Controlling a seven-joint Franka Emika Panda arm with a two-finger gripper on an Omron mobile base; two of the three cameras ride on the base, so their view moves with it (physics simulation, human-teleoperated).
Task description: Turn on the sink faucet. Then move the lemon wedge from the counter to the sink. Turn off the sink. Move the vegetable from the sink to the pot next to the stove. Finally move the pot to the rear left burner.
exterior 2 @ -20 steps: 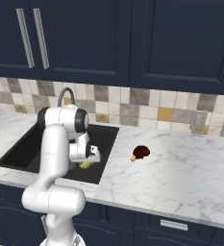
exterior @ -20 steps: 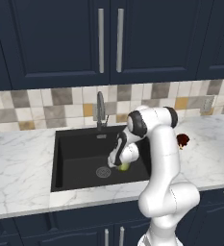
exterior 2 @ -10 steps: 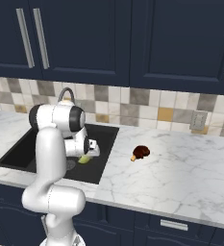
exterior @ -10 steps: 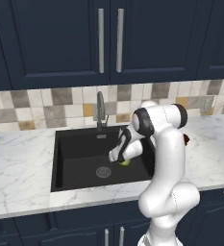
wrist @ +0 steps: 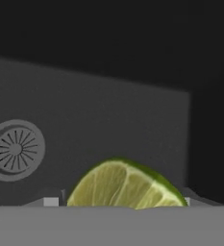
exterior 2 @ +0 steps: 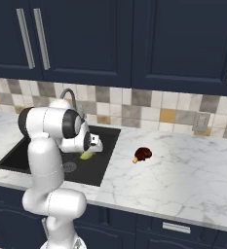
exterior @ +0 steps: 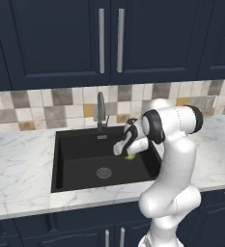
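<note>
Lemon wedge [wrist: 125, 185]: you have it at the bottom centre of the hand view, cut face toward the lens, green rind arching over the top; in the left base view it is the yellow-green speck just right of centre, inside the sink [exterior: 80, 166] near the right wall

Claw [exterior: 122, 148]: it sits low in the basin, just left of the wedge in the left base view; you cannot tell from these pictures whether the jaws are closing on the wedge or standing free of it, since the fingertips are cut off at the bottom of the hand view

Wedge against claw: the fruit lies right in front of the hand and looks to be between the tips or just ahead of them; contact is not visible

Drain [wrist: 16, 150]: left edge of the hand view, well apart from the wedge

Handling: you should expect a light, small, soft piece with wet, slippery flesh and a firmer rind; a hard squeeze would likely crush it or shoot it out sideways

Where to hold: take it across the two flat cut faces near the thick middle, rind up, rather than on the thin pointed ends

Sink faucet [exterior: 101, 110]: upright behind the basin, above and left of the claw in the left base view; no water visible

Brown lump [exterior 2: 142, 153]: on the counter [exterior 2: 183, 175], right of the basin, leave it alone
</note>
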